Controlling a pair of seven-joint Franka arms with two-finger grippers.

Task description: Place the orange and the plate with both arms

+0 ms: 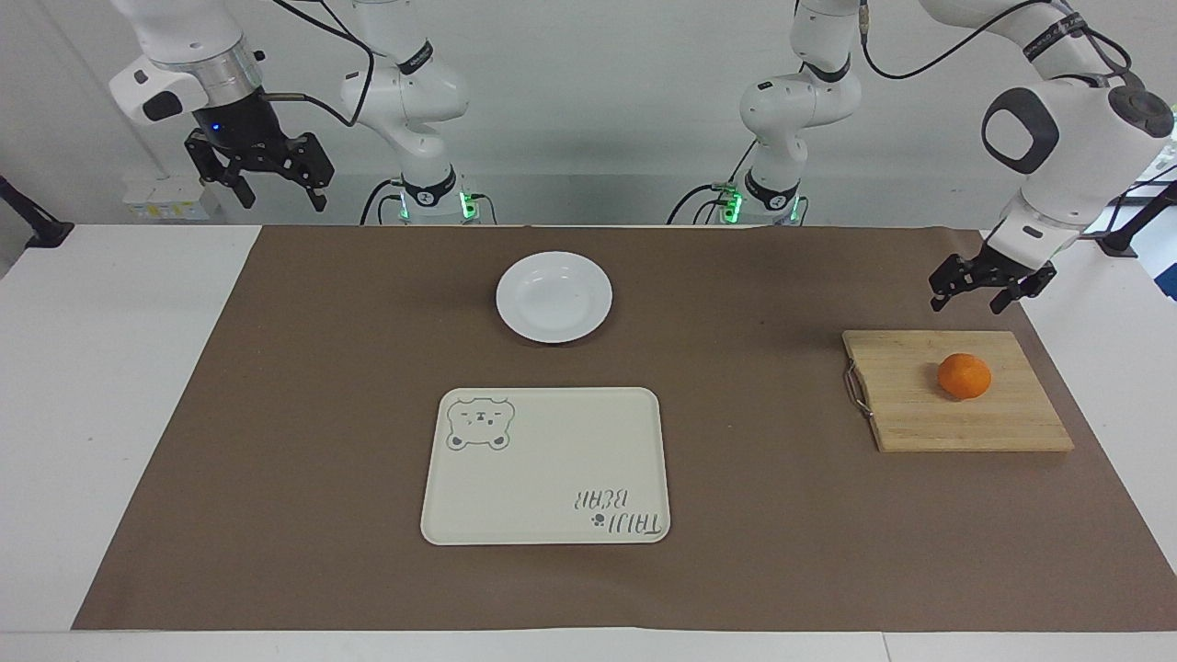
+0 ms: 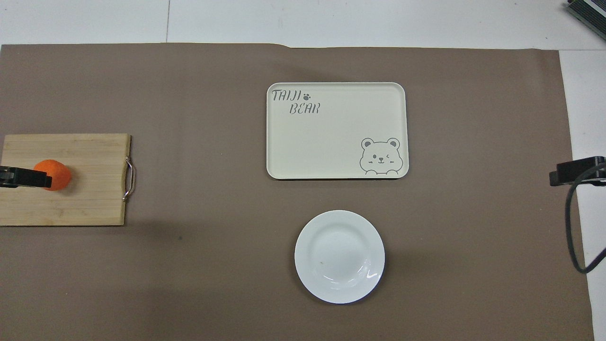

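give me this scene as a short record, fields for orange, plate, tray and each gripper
orange: on the cutting board, toward the left arm's end
plate: bare, on the brown mat, nearer the robots than the tray
tray: cream, bear drawing, nothing on it
left gripper: open, raised over the board
right gripper: open, raised, waiting

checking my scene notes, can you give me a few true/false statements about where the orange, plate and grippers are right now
1. The orange lies on the wooden cutting board. True.
2. The white plate sits on the bear tray. False: it rests on the brown mat, nearer to the robots than the tray.
3. The left gripper holds the orange. False: it hangs open in the air above the board, apart from the fruit.
4. The right gripper is raised and open, holding nothing. True.
5. The tray has nothing on it. True.
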